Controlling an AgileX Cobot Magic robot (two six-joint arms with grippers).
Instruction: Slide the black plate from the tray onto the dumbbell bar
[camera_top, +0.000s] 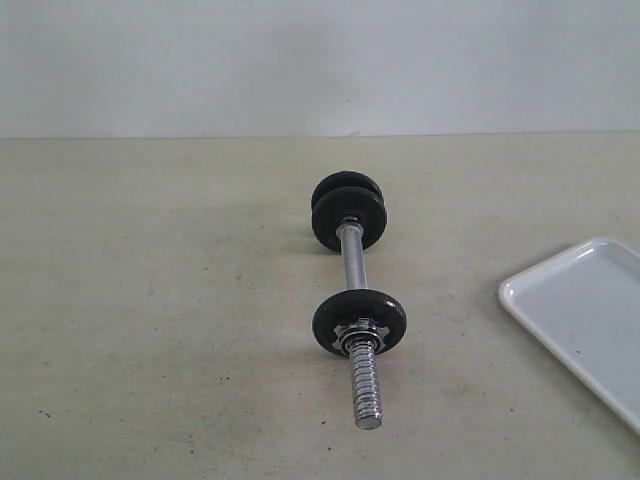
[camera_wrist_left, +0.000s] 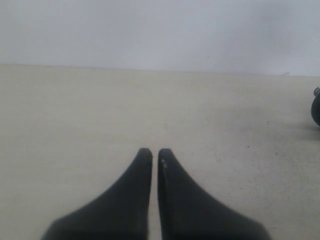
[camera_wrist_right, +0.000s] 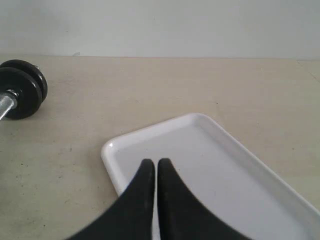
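Observation:
The dumbbell bar (camera_top: 352, 262) lies on the table, running away from me. Its near end carries one black disc (camera_top: 330, 318) with a chrome nut, and bare thread (camera_top: 366, 385) sticks out in front. At the far end two black discs stand one behind the other. The rear, outermost one looks like the black plate (camera_top: 345, 183), also seen in the right wrist view (camera_wrist_right: 26, 66). The white tray (camera_top: 520, 283) at the right holds nothing where it shows. My right gripper (camera_wrist_right: 155, 162) hangs shut and empty over the tray's rim (camera_wrist_right: 107, 150). My left gripper (camera_wrist_left: 155, 151) is shut and empty over bare table.
A pale wall closes off the table's far edge. The tray runs out of the exterior view at the right. A black disc's edge (camera_wrist_left: 316, 111) shows at the side of the left wrist view.

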